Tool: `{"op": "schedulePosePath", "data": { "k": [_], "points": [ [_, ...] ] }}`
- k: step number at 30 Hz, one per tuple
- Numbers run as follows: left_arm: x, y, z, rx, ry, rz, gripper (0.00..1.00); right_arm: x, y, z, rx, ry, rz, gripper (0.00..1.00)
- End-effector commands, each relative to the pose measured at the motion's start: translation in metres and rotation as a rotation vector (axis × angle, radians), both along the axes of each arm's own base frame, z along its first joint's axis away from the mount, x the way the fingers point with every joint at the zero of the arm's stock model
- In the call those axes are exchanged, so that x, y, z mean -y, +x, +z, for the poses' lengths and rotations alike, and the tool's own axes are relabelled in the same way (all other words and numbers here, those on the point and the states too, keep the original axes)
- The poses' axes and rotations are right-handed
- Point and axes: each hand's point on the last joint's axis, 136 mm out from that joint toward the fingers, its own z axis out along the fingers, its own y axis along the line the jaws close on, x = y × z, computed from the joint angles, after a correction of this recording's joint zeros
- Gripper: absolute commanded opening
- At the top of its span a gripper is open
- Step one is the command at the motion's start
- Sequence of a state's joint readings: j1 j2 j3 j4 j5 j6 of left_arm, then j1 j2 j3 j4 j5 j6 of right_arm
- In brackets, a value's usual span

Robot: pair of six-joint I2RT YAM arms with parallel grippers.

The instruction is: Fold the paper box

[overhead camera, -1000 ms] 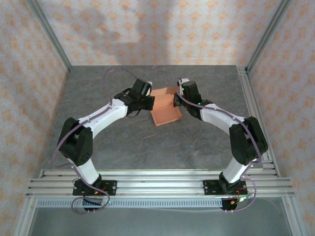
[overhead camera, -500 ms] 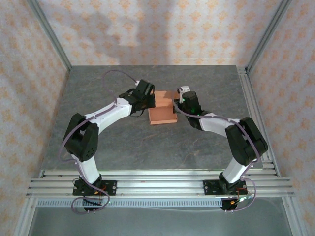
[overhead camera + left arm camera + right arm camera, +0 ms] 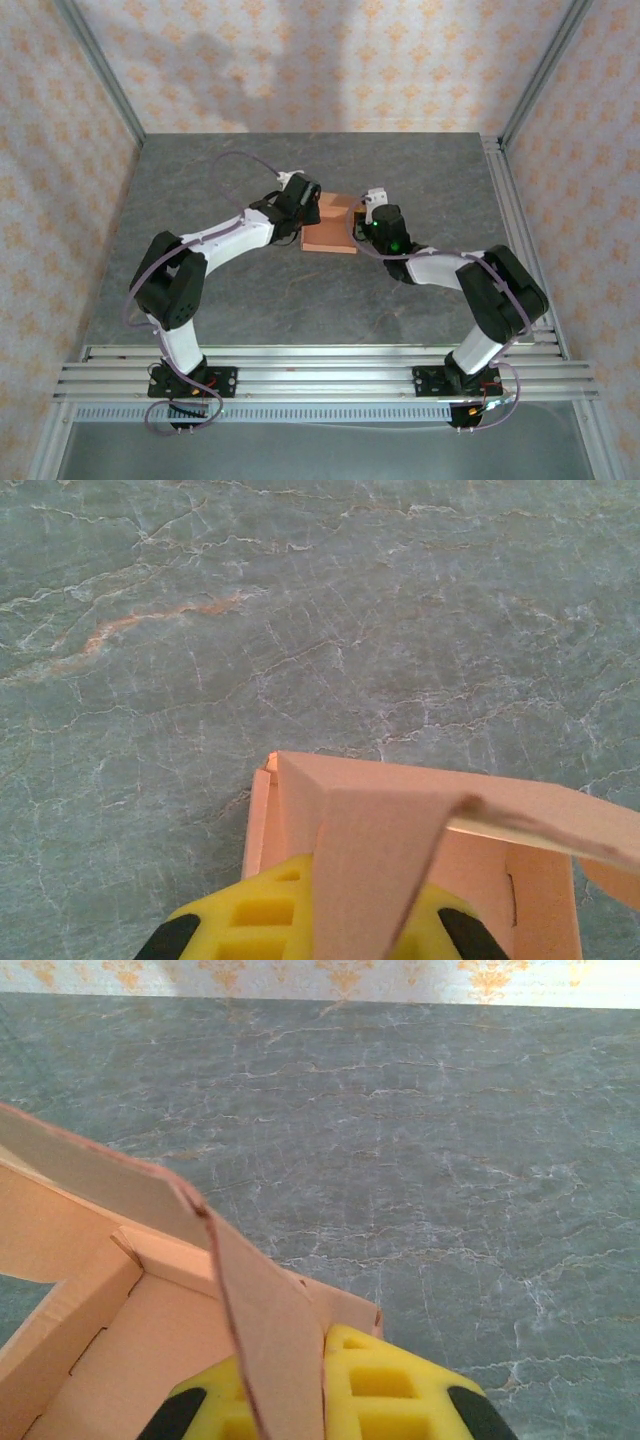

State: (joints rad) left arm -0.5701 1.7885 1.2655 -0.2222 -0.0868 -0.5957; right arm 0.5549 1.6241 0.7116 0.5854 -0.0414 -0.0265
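The paper box [image 3: 328,236] is salmon-orange card, partly folded, lying on the grey table between both arms. My left gripper [image 3: 310,210] is at the box's left end and my right gripper [image 3: 361,220] is at its right end. In the left wrist view, the left gripper [image 3: 345,905] is shut on an upright flap of the paper box [image 3: 300,800], and its yellow fingers [image 3: 250,915] flank the card. In the right wrist view, the right gripper [image 3: 300,1385] is shut on a bent flap of the paper box [image 3: 130,1340], with its yellow fingers [image 3: 395,1385] pressed against it.
The grey marbled table [image 3: 230,290] has bare room all around the box. Aluminium rails run along the right side [image 3: 515,220] and the near edge [image 3: 320,365]. Patterned walls close in the back and both sides.
The right gripper has moved slightly toward the near side, both grippers still holding the flaps. The box has turned from a tilted pose to lie squarer and lower on the table.
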Motion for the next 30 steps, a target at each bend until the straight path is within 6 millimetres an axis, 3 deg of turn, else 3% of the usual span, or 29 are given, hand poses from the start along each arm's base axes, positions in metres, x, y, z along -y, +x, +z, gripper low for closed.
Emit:
{"op": "schedulePosePath", "data": {
  "k": [1,7,15,23,30],
  "points": [
    [0.011,-0.007,0.006,0.028,-0.042,-0.016,0.0,-0.019,-0.006,0.042,0.108,0.093,0.017,0.0],
    [0.012,-0.012,0.002,0.039,-0.048,-0.037,0.0,-0.01,-0.004,0.043,0.016,0.129,-0.098,0.0],
    [0.01,-0.017,-0.002,0.042,-0.053,-0.048,0.0,-0.005,-0.003,0.063,-0.056,0.193,-0.174,0.0],
    [0.009,-0.019,-0.002,0.047,-0.055,-0.05,0.0,-0.01,-0.002,0.044,-0.076,0.217,-0.16,0.0],
    [0.005,-0.023,-0.004,0.047,-0.047,-0.045,0.0,-0.003,-0.011,0.022,-0.069,0.19,-0.159,0.0]
  ]
}}
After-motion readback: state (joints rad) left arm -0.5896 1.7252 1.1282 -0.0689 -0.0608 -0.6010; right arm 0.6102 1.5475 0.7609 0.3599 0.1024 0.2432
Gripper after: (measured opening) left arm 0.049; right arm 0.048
